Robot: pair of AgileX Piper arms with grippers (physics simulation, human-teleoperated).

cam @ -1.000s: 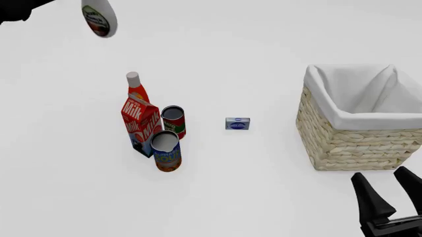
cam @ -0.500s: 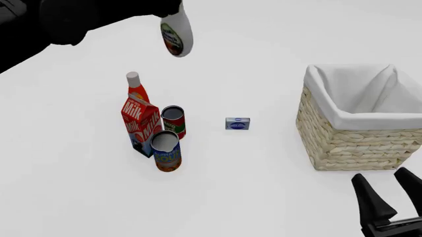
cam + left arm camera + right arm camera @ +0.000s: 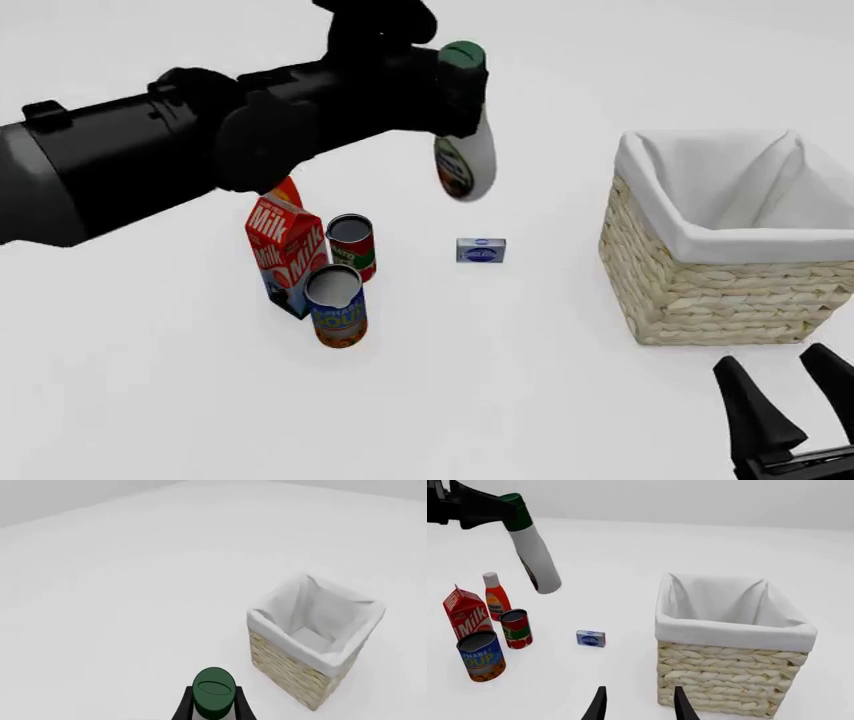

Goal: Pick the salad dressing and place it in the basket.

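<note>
Held high above the desk point(image 3: 561, 400) by the left pincer point(image 3: 447, 85), clamped on the neck just under the dark green cap: the salad dressing point(image 3: 465, 150), body hanging down and slightly tilted so the label faces the front camera. Gripped at the neck presumably because the narrow part fits between the fingers while the wide body swings clear of the groceries below. Carried at that height, most likely, to pass over the milk carton point(image 3: 286, 253), the red bottle point(image 3: 496, 597), the two cans point(image 3: 350, 245) point(image 3: 336, 304) and the small blue box point(image 3: 481, 250) without knocking any.

Well short of the basket point(image 3: 727, 240) yet, which stands apart to the right with its white lining open upward, nothing visible inside. Exact finger contact on the neck hard to make out from the left wrist view, only the cap top showing.

Low near the front edge, the right pincer point(image 3: 787, 405), fingers parted, gripping nothing.
</note>
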